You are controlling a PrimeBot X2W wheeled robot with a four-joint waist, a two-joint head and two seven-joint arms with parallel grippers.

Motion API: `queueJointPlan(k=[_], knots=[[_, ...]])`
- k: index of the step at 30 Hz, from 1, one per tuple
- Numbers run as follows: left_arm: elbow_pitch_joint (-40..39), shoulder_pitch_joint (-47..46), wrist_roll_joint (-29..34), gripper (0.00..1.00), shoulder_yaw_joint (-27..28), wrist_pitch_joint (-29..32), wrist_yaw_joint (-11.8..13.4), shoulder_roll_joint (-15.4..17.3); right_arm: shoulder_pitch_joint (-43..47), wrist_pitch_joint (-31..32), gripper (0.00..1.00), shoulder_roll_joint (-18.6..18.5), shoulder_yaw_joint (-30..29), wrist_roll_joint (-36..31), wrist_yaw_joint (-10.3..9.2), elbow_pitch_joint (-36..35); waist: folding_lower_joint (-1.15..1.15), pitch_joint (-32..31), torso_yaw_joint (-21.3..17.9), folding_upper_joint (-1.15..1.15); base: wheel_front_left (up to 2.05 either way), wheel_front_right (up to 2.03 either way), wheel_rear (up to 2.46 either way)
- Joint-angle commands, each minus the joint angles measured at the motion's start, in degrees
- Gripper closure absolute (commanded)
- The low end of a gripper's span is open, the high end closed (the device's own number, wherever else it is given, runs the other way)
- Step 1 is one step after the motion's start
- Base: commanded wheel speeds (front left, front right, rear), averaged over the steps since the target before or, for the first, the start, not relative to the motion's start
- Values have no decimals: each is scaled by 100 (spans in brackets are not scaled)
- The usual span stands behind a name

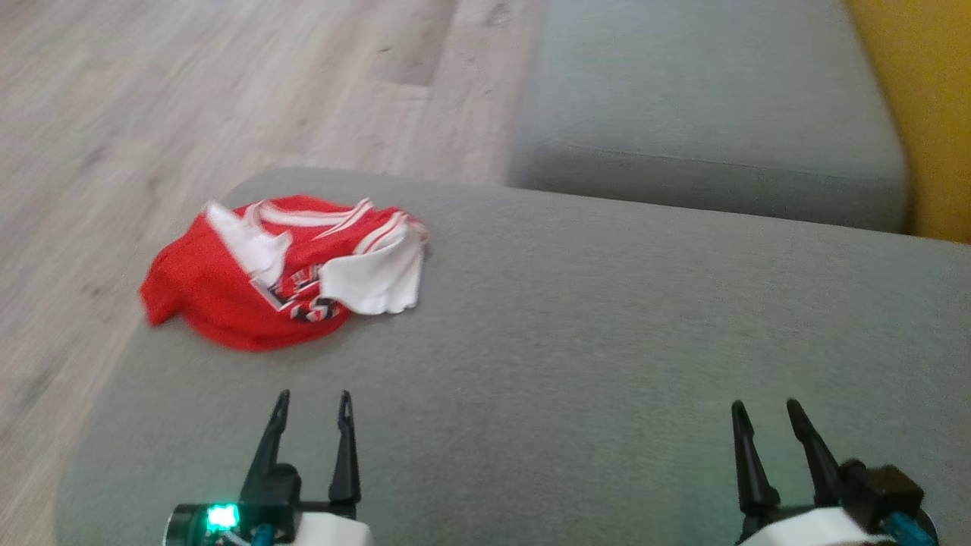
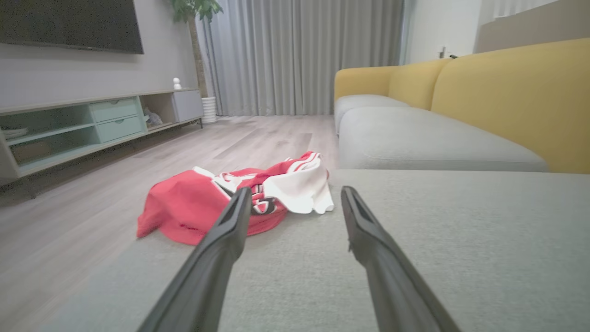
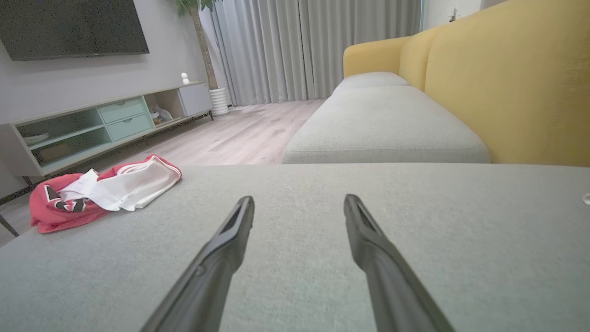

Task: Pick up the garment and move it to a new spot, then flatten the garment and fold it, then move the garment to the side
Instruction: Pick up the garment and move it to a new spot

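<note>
Presently the garment (image 1: 281,273) lies crumpled at the left-centre of the head view, on the far-left rounded corner of the near seat cushion (image 1: 607,341). It is red fabric with white panels, red-and-white striped trim and dark lettering partly lost in the folds. Its outline is an irregular mound, and a white flap is spread toward the right.

The near seat cushion is grey with a fine, nubbly weave and softly rounded edges. A second cushion (image 1: 705,98) of like fabric sits at the upper right, parted from it by a gap. The yellow backrest (image 1: 933,114) runs down the right edge. The floor (image 1: 190,91), pale wood-grain planks, occupies the upper left.

The left gripper (image 1: 313,398), at the lower left, has slim, dark, tapered fingers that stand apart and hold nothing. The garment is near, above it in the frame, and is not touched. The right gripper (image 1: 762,406), at the lower right, likewise has its fingers spread over bare cushion, well apart from the garment.
</note>
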Motion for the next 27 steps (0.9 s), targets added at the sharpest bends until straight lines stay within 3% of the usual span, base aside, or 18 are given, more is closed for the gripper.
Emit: queueJointPlan(k=[1,9,17,23,27], knots=[[-201,-337,39,0,289,-30,3,-21,-444,-54,0,-37,177,40,42,-210,0,195,509,0,0,0,0],[-359,-298,46,0,707,-30,41,-21,-717,-54,0,-37,302,42,42,-202,0,425,1071,0,0,0,0],[-702,-405,135,0,1128,-30,66,-12,-821,-55,0,-43,222,-128,42,-229,0,743,985,0,0,0,0],[-924,-1403,195,0,1377,-30,-273,277,-984,-55,0,-411,227,-272,42,-382,0,1516,729,0,0,0,0],[-337,-2808,213,0,1266,-31,-702,475,-1320,-55,0,-814,29,-377,42,-659,0,2381,669,0,0,0,0]])
